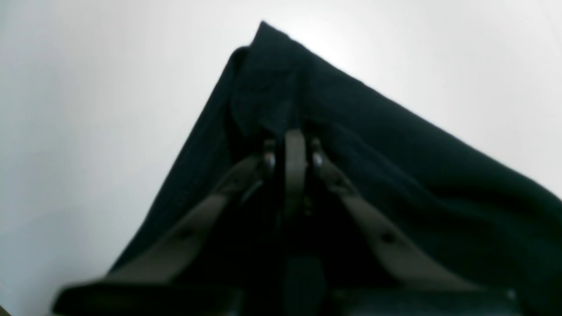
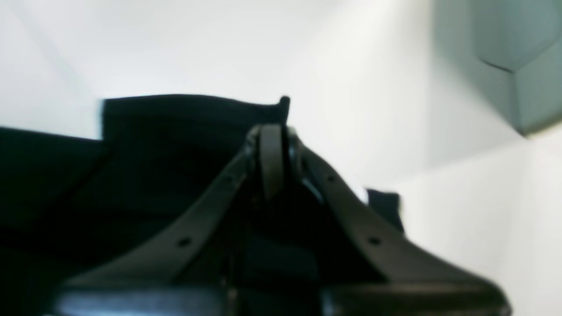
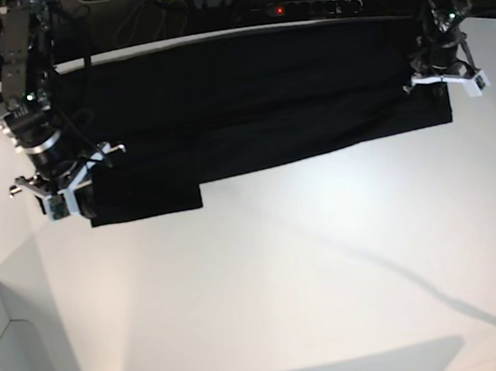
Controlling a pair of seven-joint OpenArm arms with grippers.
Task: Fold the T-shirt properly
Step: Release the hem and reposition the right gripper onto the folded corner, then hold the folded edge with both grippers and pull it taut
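Both grippers closed on the T-shirt [image 3: 247, 104]: left gripper [image 1: 293, 142] pinching a folded corner of the black cloth, right gripper [image 2: 274, 131] clamped on the cloth edge near the other end. Arms reaching down at opposite ends of the shirt in the base view, wrists raised over the table [image 3: 287, 280]. Shirt held up as a long band over the far side of the white table, one flap hanging lower beside the right gripper.

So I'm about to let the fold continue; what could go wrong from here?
1. The right end effector is shut near the T-shirt edge; a shallow pinch might slip while held up.
2. The left end effector grips bunched layers near a corner, so the fold could drag unevenly.
3. The near-left flap hangs lower, so edges may misalign.
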